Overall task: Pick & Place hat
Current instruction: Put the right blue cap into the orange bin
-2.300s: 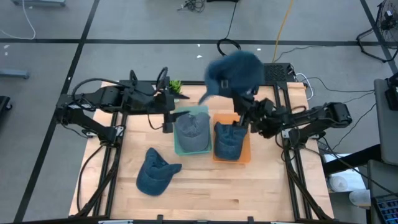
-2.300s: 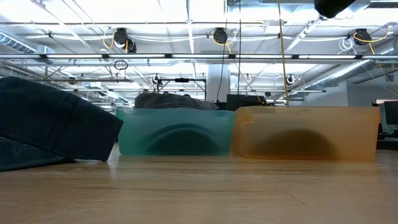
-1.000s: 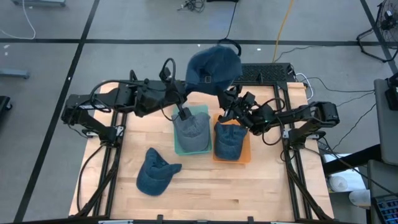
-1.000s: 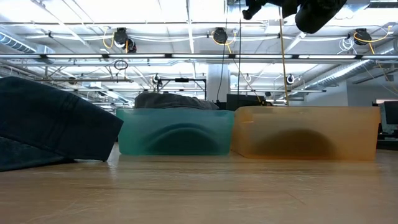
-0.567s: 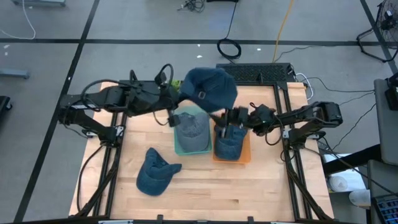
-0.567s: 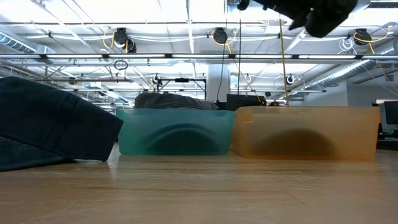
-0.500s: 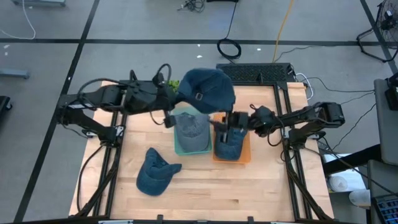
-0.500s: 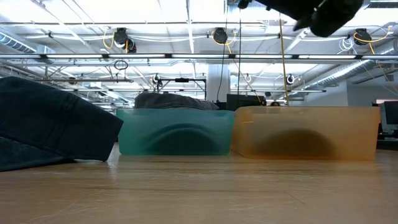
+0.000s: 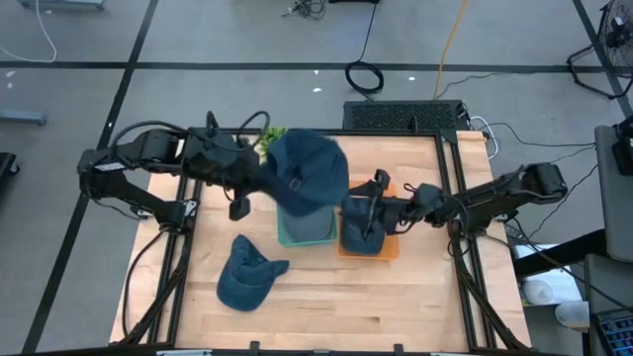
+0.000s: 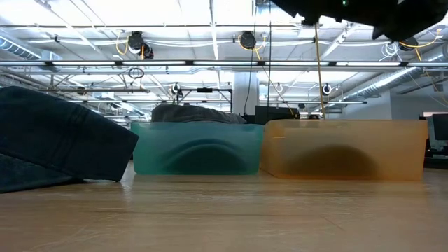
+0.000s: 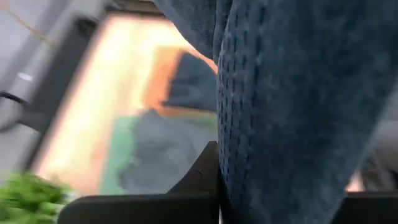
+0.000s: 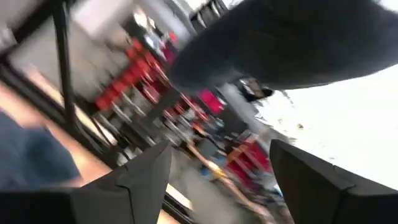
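The hat (image 9: 307, 171) has passed from the right gripper (image 9: 374, 213) to the left gripper (image 9: 259, 178), whose fingers now pinch it; the right fingers have parted and dropped away toward the orange bin (image 9: 392, 242).

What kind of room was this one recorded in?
Probably an industrial lab or workshop: exposed ceiling trusses with hanging cable reels, a wooden workbench on a metal frame, and loose cables on the concrete floor.

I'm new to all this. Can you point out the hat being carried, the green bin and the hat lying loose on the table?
Carried hat (image 9: 305, 170), high view, on its crown.
Green bin (image 10: 199, 148), low view, on its front wall.
Loose hat (image 9: 247, 276), high view, on its crown.
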